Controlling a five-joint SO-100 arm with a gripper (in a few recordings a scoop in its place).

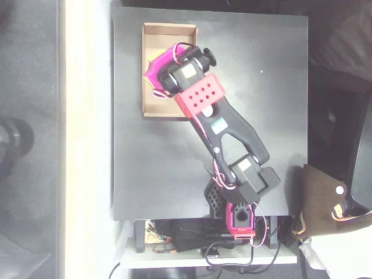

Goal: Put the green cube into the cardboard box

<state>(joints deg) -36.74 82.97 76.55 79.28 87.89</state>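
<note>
Magenta gripper (156, 70) hangs over the cardboard box (157, 32), about mid-tray toward its left wall in the overhead view. Fingers are hidden under the wrist block and motor housing, so I cannot tell whether they are spread, clenched, or holding anything. Green cube can't be made out; it may be under the gripper, in the fingers or already on the tray floor, no way to say. Arm (232, 131) runs diagonally from the base at the table's near edge across the black table (261, 58) to the box. Risks, as a guess: releasing too near the left wall could bounce the cube out; a low wrist could nudge the light tray and shift it along the table.
</note>
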